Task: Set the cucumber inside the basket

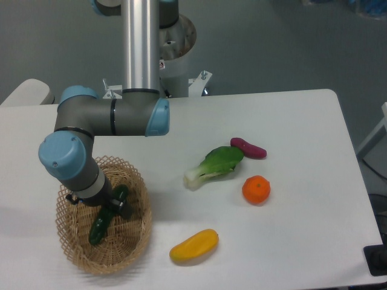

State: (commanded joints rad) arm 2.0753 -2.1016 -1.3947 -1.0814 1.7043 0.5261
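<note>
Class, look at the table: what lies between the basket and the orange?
In the camera view, the green vegetable lies between the basket and the orange, with the yellow fruit nearer the camera.

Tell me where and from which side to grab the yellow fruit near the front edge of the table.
Grip the yellow fruit at its middle, coming straight down from above. It lies flat on the table, long axis running lower left to upper right, so set the fingers across the narrow width. Nothing crowds it: the basket sits apart to its left and the orange lies beyond, so both sides look free.
</note>
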